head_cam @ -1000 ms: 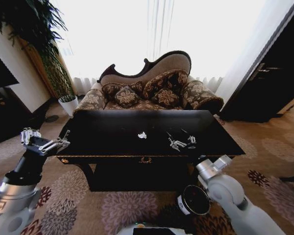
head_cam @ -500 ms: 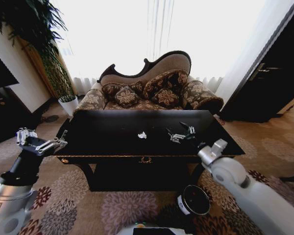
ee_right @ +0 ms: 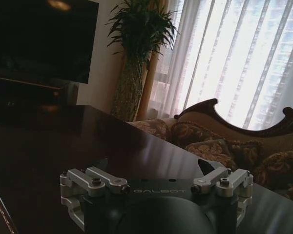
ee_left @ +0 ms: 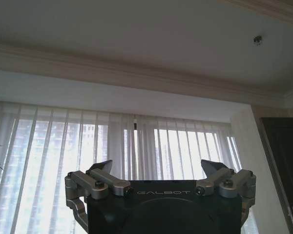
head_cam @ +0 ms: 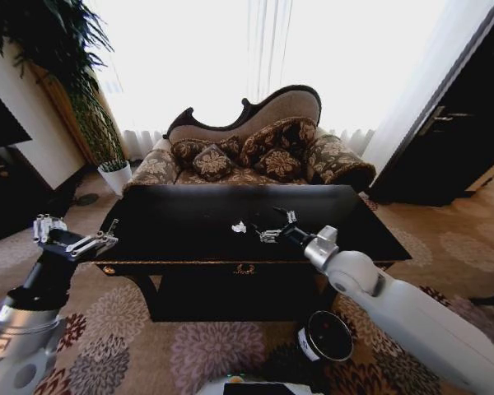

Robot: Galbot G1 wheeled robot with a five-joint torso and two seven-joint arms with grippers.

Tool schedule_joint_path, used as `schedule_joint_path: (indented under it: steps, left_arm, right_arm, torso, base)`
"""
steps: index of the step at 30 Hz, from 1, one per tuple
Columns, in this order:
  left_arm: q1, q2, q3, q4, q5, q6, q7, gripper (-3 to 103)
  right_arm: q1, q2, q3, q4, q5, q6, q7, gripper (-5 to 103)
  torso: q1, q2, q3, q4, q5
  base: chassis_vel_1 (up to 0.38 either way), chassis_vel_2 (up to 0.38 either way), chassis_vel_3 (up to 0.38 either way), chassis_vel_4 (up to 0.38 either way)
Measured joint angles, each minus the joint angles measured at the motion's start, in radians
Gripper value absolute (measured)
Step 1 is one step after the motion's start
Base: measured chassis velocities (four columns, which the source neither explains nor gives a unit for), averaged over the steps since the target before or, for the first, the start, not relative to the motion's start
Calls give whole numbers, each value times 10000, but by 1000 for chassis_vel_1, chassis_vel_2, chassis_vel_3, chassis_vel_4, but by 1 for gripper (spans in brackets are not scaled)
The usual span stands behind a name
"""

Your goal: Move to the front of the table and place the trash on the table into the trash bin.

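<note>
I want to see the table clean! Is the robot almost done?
Not yet. It is parked at the table. The right gripper is open above the tabletop beside the white paper wad, holding nothing. The left gripper waits open. Nothing shows in the trash bin.

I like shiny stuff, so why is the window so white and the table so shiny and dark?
Head view: daylight through the curtains washes out to white, leaving the table black and glossy. Right wrist view: the tabletop mirrors pale streaks of that light beyond the right gripper. Left wrist view: the left gripper stands dark against bright curtains.
</note>
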State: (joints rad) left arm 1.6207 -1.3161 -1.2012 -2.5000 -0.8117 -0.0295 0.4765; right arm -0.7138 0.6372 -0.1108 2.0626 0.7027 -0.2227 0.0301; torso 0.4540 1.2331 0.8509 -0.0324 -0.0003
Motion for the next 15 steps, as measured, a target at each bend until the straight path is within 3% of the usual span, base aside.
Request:
schedule_joint_path:
  steps: [6, 15]
  left_arm:
    - [-82, 30, -72, 35, 42, -41, 5, 100]
    - [-243, 46, -21, 431, 217, -96, 4, 100]
  right_arm:
    - [1278, 467, -1445, -983, 128, 56, -165, 100]
    - [2311, 1037, -2766, -2011, 131, 55, -349, 100]
  torso:
    - [0, 0, 0, -1, 0]
    - [0, 0, 1, -1, 0]
  base:
    - [0, 0, 0, 0]
    - [0, 0, 0, 0]
